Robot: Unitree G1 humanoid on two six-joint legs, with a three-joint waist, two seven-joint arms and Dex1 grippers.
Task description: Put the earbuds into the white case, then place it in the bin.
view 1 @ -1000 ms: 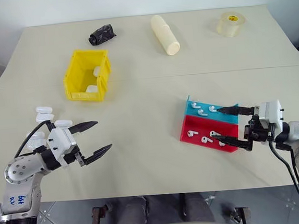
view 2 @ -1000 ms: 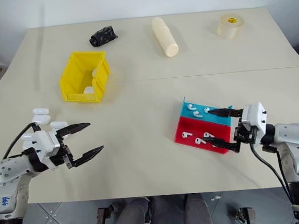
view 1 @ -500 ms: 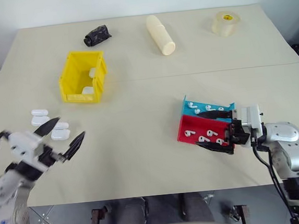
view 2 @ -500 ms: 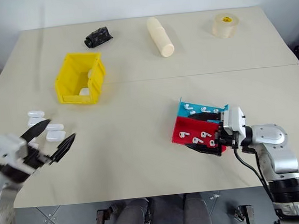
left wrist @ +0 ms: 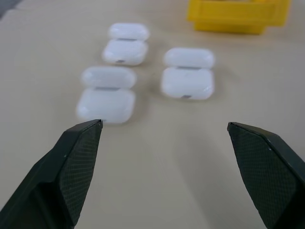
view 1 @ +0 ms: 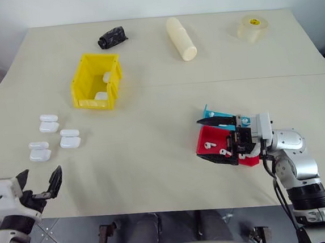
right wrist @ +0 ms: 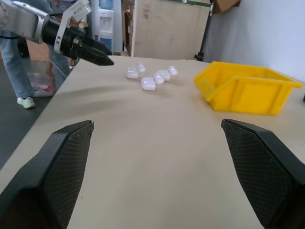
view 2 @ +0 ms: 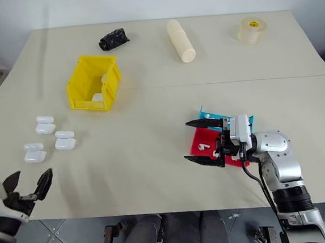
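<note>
Wide-open, empty left gripper [view 1: 40, 185] just short of the white cases [view 1: 70, 139] (three, lids up).

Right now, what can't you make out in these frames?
- Red tray and blue tray, eye views: the right gripper and its wrist cover most of them, so the earbuds cannot be counted.
- Yellow bin, eye views: white items inside; its walls hide part of the floor.
- Three white cases, left wrist view: blurred; whether any earbuds sit inside cannot be told.
- Person, right wrist view: cut off by the edge.
</note>
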